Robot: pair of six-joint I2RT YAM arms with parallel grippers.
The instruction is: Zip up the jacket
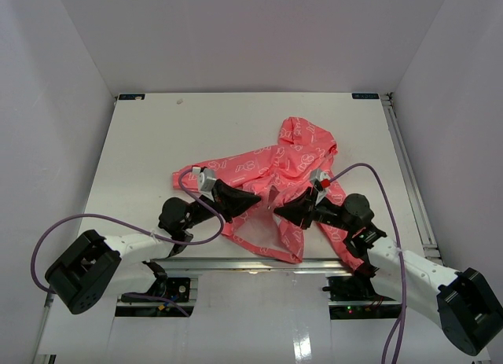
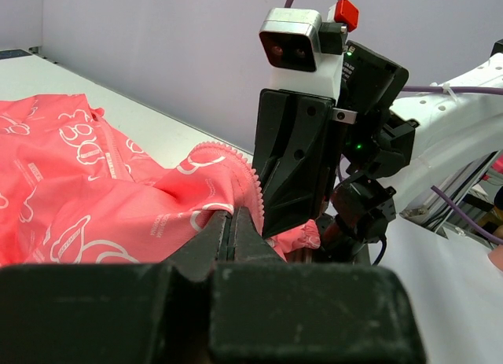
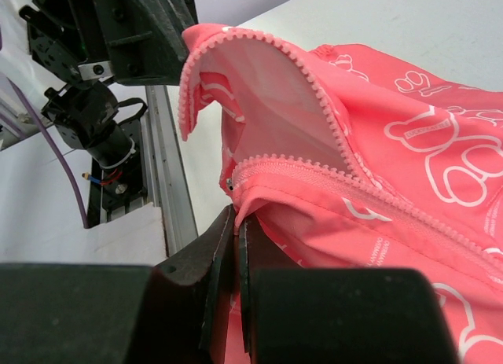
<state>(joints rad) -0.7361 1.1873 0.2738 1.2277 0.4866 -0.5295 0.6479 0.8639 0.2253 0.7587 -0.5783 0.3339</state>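
Two-arm station with one garment. The single jacket (image 1: 299, 156), coral pink with white outline prints, lies spread over most of the table's depth, roughly at the table's mid-width. Its hood (image 1: 302, 136) points toward the table's far edge and its lower hem toward the near edge, where one metal rail (image 1: 259, 263) runs.

The left gripper (image 1: 255, 200) has its jaws pressed fully together. In the left wrist view, its fingertips (image 2: 234, 222) pinch a fold of the jacket (image 2: 78, 191) beside a raised edge of zipper teeth (image 2: 251, 175). The right gripper (image 1: 279, 211) is likewise clamped tight. In the right wrist view, pink fabric sits in the narrow slit between its fingers (image 3: 236, 222), just below the jacket's front opening (image 3: 409, 144). Both grippers meet over the table's near-centre, tips facing each other and close together, each holding the garment's lower front.

Above the right fingers one row of zipper teeth (image 3: 306, 171) runs along a meshed seam, and a second toothed edge curls free, exposing the pale inner face.

Count:
- one jacket
- one table
- two rails
- two arms
- two grippers
- two wrist cameras
- two purple cables, left (image 1: 78, 218) and right (image 1: 385, 183)
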